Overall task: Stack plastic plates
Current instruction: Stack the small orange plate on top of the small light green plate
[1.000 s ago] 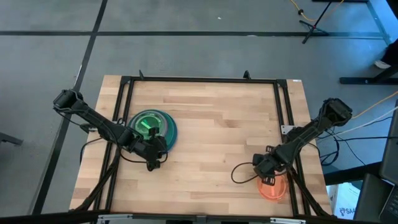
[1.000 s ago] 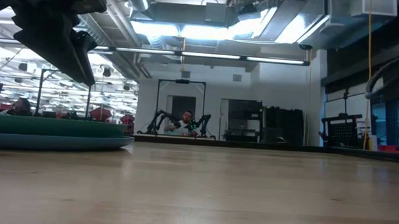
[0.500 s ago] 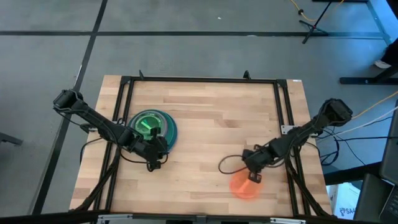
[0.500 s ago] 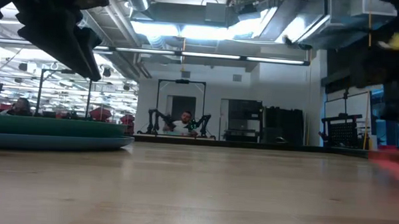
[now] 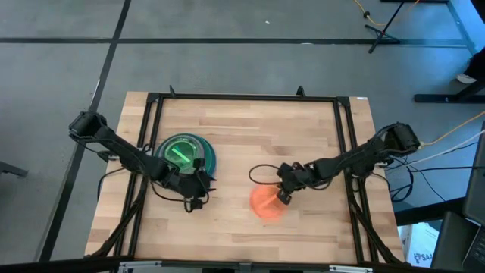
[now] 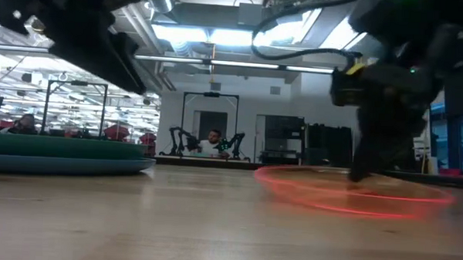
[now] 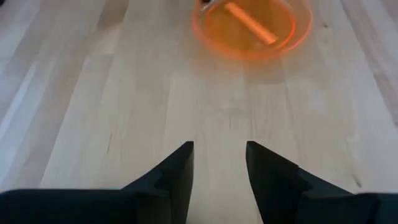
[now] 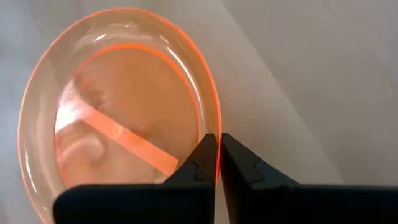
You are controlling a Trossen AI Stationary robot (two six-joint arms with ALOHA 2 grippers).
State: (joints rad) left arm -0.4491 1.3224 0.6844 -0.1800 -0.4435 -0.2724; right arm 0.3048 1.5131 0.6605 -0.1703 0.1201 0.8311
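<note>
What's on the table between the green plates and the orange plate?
Nothing: in the high view, only bare wood lies between the green stack and the orange plate, which the right gripper grips by the rim. The left gripper is nearby.

Bright ceiling lights (image 6: 219, 35) glare in the low view; the near tabletop (image 6: 174, 228) is blurred

Two slim dark jointed arms, black cable looped near each wrist, tapered black jaws.
</note>
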